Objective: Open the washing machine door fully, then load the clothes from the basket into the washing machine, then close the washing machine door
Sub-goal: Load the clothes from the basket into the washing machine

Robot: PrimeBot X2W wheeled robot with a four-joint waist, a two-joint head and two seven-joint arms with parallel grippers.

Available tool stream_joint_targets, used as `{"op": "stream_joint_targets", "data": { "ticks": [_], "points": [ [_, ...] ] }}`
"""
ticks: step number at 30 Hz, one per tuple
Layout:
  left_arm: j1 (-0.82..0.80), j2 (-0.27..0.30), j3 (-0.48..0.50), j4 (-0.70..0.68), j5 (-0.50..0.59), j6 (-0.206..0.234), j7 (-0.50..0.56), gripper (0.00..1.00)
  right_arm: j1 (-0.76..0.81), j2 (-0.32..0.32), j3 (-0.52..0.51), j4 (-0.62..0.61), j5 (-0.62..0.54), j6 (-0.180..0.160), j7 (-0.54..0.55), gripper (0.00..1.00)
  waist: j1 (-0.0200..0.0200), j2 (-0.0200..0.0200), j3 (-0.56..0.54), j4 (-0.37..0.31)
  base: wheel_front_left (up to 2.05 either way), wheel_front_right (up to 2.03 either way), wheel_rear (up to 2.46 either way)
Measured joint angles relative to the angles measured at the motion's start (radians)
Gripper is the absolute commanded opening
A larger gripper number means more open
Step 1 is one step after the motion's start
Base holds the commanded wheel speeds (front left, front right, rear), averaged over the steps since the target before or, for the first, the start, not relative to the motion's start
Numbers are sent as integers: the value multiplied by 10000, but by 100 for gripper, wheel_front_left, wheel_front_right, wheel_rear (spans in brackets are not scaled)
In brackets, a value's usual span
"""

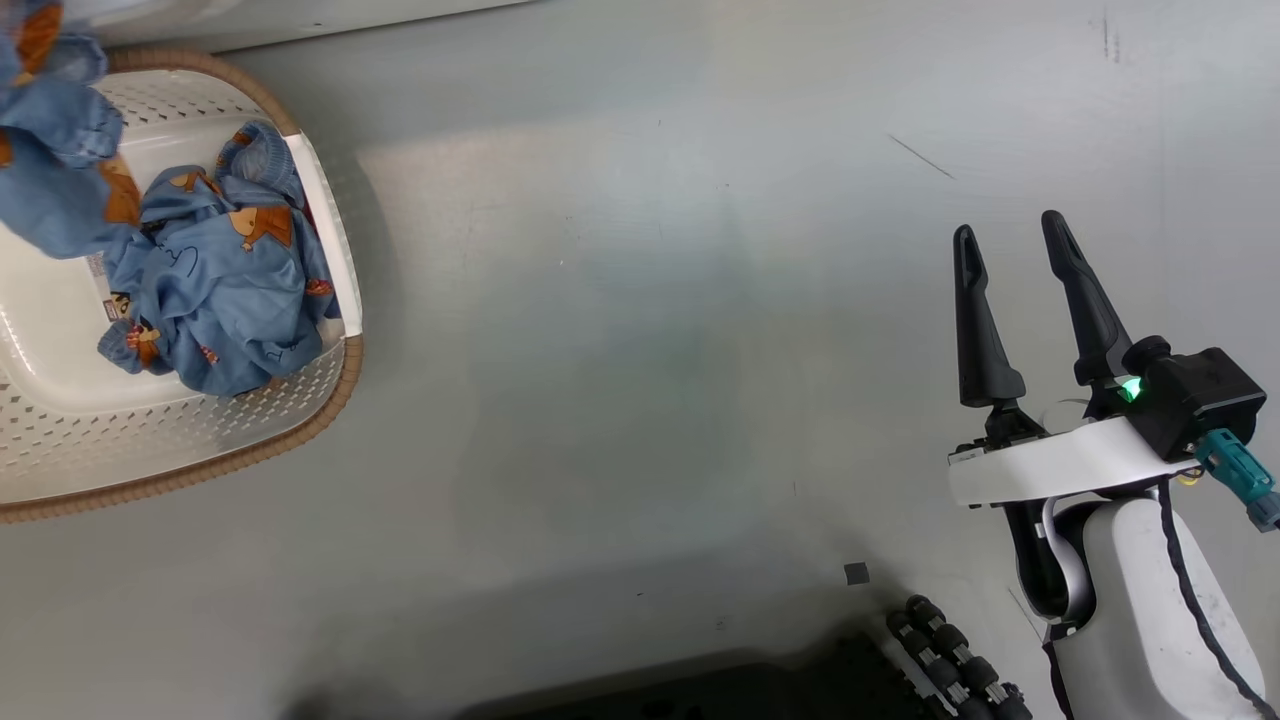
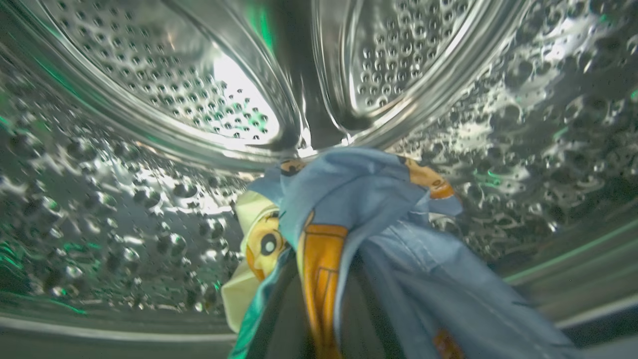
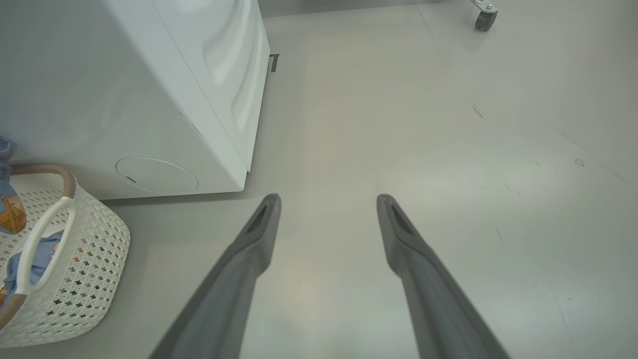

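Left pincer (image 2: 324, 299) clamped on blue garment (image 2: 359, 199), both inside steel drum (image 2: 149, 75); cloth drapes over its fingers. Right pincer (image 1: 1008, 228) jaws apart, empty, above floor (image 1: 650, 350). Basket (image 1: 350, 360) holding clothes (image 1: 225, 290) well to its left; washer (image 3: 124, 99) ahead-left.

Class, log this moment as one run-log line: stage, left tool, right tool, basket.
stage: loading | left tool: shut on garment inside steel drum | right tool: open, empty, above floor | basket: blue clothes inside
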Motion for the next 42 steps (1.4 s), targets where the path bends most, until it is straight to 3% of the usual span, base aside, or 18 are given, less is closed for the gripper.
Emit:
{"op": "stream_joint_targets", "data": {
  "ticks": [10, 16, 18, 27, 42],
  "points": [
    [-755, 353, -606, -654, 974, -2, -2809, 0, -103, 19, 150, 2, 100, 0, 0, 100, 0, 0, 291, -111, 0, 0, 0],
    [-752, 360, -635, -272, 1068, -2, -3335, 0, -198, 21, 138, 12, 102, 0, 0, 100, 0, 0, 329, -145, 0, 0, 0],
    [-747, 314, -570, 113, 1024, -2, -3350, 100, -205, 21, 140, 17, 161, 0, 0, 100, 0, 0, 330, -145, 0, 0, 0],
    [-583, -140, -531, 1325, 713, 12, -3753, 100, -407, 29, 27, 123, 272, -73, -2, 100, 0, 0, 142, -44, 0, 0, 0],
    [-302, -713, -556, 2109, 399, 12, -4067, 100, -421, 25, -222, 268, 190, -90, 0, 100, 0, 0, -667, 541, 0, 0, 0]
  ]
}}
